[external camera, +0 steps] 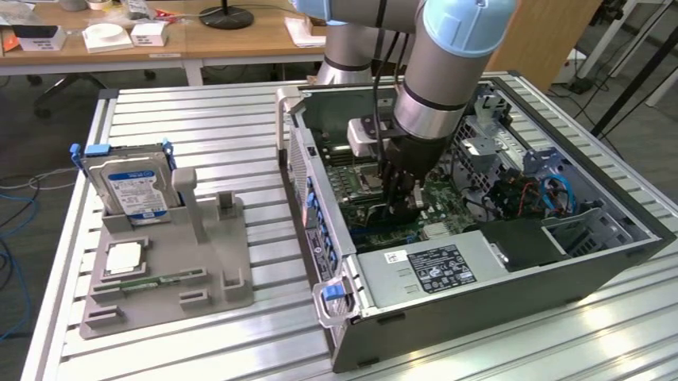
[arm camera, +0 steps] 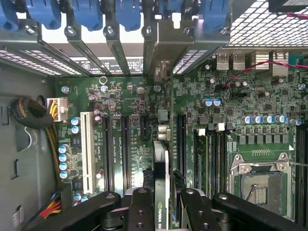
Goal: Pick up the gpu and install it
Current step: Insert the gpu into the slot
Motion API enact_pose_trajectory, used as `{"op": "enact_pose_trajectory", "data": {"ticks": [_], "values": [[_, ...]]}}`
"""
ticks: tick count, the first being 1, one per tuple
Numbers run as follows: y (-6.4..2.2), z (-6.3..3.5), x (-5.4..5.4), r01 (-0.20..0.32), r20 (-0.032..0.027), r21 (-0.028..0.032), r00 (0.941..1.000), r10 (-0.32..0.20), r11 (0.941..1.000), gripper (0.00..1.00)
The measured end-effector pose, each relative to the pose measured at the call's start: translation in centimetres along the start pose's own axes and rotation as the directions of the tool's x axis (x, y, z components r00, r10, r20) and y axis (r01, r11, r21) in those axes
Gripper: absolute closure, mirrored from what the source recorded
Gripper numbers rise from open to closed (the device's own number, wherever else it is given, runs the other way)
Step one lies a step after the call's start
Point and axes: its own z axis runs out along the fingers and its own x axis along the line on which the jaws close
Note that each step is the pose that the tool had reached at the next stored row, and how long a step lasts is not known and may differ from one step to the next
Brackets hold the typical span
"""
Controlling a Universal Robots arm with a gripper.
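In the exterior view, the robot's black two-fingered hand (external camera: 406, 202) reaches down inside the open dark-grey metal computer case (external camera: 593, 266), which lies on its side on the slatted aluminium worktop (external camera: 190, 127). The hand hangs just over the green motherboard (external camera: 450, 208) within that case. To the exterior view's left of the case, a grey plastic parts holder (external camera: 206, 262) carries a silver hard drive with a blue-white label (external camera: 132, 189).

In the wrist view, the hand (arm camera: 162, 211) is opening around the gpu (arm camera: 161, 173), a thin dark green-black circuit card seen edge-on, still between the black fingers (arm camera: 140, 209). The card stands over the motherboard (arm camera: 134, 103), close beside a long black expansion slot (arm camera: 180, 139), its far end toward the silver slot brackets at the case's rear wall (arm camera: 115, 48).

The likely trouble is misalignment. If the card's edge sits beside the slot rather than over it, pressing down could jam it against the board or nearby capacitors. A tilted card might seat at one end only, and its bracket could catch on the case's rear wall.
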Motion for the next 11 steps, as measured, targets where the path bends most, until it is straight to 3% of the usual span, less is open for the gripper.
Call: {"op": "enact_pose_trajectory", "data": {"ticks": [11], "values": [[0.00, 0.03, -0.01, 0.000, 0.0004, 0.0002, 1.0000, 0.000, 1.0000, 0.74]]}}
